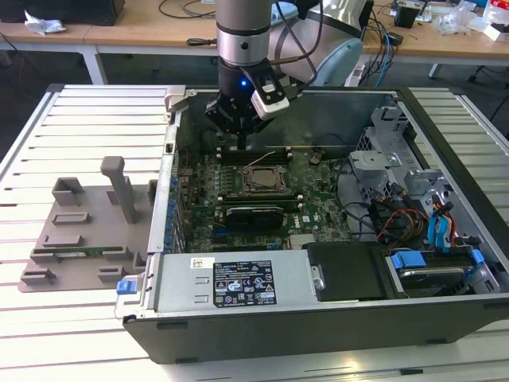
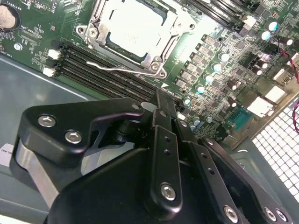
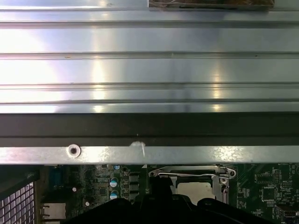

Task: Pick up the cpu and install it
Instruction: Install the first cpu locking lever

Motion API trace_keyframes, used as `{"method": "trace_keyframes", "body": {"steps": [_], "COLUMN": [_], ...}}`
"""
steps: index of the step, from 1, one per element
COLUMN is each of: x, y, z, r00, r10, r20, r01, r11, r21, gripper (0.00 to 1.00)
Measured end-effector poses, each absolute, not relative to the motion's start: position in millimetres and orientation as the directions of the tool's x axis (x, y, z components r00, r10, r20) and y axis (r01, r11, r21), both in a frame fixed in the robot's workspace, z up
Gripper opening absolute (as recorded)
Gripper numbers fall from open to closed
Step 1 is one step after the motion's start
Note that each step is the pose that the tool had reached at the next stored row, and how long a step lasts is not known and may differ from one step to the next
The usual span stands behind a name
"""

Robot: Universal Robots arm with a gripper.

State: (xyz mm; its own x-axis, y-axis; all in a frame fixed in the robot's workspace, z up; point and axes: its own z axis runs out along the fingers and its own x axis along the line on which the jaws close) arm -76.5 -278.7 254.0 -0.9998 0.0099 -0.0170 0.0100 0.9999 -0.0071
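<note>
The cpu (image 2: 135,25) shows as a pale silver square lying flat inside the metal frame of the motherboard socket (image 2: 156,63); it is also seen as a light patch, the cpu (image 3: 192,190), and in the exterior view as the cpu (image 1: 261,180). A thin wire lever (image 2: 117,66) lies along the socket's edge. My gripper (image 1: 241,145) hangs over the memory slots just beyond the socket, a little above the board. In the second wrist view the gripper (image 2: 164,100) has its black fingers drawn together with nothing between them.
The open computer case (image 1: 445,159) lies on a slatted metal table (image 1: 95,111). A grey plastic tray (image 1: 79,231) sits on the exterior view's left. The power supply (image 1: 238,282) is near the front, with drive cages and cables (image 1: 413,199) on the exterior view's right.
</note>
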Motion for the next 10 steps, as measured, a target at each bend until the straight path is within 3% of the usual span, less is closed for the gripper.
{"method": "trace_keyframes", "body": {"steps": [10], "x": [-76.4], "y": [-278.7], "z": [244.9], "r00": [-1.000], "r10": [0.010], "r20": [-0.017], "r01": [0.010], "r11": [1.000], "r21": [-0.007], "gripper": [0.11]}}
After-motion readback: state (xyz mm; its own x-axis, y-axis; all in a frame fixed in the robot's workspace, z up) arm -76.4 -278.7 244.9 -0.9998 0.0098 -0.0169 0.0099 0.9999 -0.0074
